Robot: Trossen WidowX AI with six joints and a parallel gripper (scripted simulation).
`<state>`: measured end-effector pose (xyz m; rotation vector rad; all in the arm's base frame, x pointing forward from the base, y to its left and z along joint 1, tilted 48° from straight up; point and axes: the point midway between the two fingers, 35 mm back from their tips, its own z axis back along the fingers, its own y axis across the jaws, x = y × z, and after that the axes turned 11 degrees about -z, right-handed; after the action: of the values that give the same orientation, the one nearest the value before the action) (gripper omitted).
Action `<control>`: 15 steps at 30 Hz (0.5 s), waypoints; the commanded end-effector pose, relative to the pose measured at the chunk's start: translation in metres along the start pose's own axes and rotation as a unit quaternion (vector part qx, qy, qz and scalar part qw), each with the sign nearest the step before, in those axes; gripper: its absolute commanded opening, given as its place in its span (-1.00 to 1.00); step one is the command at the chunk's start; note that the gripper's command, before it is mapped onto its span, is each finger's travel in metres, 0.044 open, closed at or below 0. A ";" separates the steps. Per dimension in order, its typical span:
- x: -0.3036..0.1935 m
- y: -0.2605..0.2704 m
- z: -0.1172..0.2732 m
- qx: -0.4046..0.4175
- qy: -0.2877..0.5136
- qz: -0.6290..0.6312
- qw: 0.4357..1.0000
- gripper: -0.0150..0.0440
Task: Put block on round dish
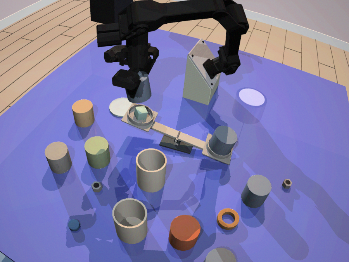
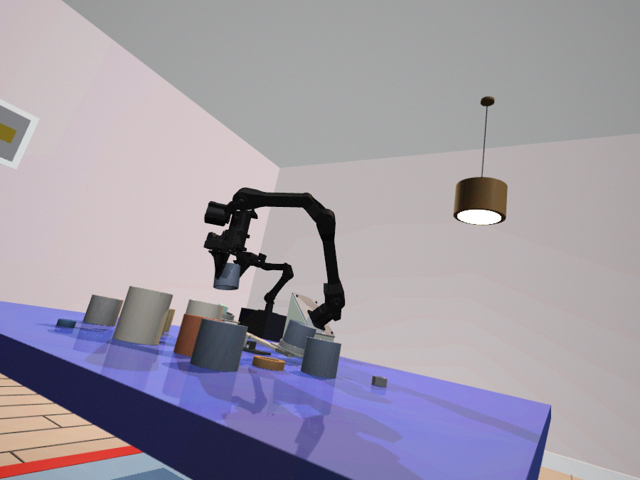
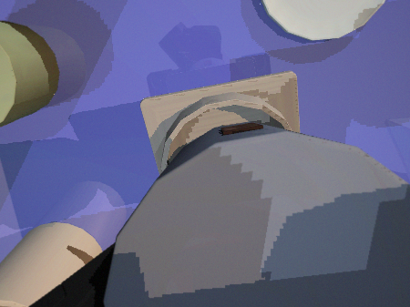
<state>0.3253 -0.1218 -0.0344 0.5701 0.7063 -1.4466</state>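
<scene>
My gripper [image 1: 139,84] [image 2: 231,272] is shut on a blue-grey cup [image 1: 142,92] [image 2: 228,278] [image 3: 210,216] and holds it upright in the air, above and behind the raised left end of the balance [image 1: 192,140] [image 3: 219,86]. The pale green block [image 1: 141,113] lies uncovered in the round holder at that end; the cup hides it in the wrist view. The matching cup [image 1: 223,141] [image 2: 299,335] stands on the lowered right end. The white round dish [image 1: 117,107] [image 3: 323,6] lies beside and behind the left end, with nothing seen on it.
A wedge-shaped stand [image 1: 196,80] is behind the balance. An orange cylinder [image 1: 83,115], a green cylinder [image 1: 97,154] and a brown cylinder [image 1: 58,158] are at the left. Two hollow beige cylinders [image 1: 151,177] [image 1: 131,231] stand in front. Another small arm [image 2: 277,289] is at the back.
</scene>
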 end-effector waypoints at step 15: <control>0.099 -0.072 -0.030 0.004 -0.014 -0.002 1.000 -0.49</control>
<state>0.2704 -0.1625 -0.1032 0.5577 0.6863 -1.4590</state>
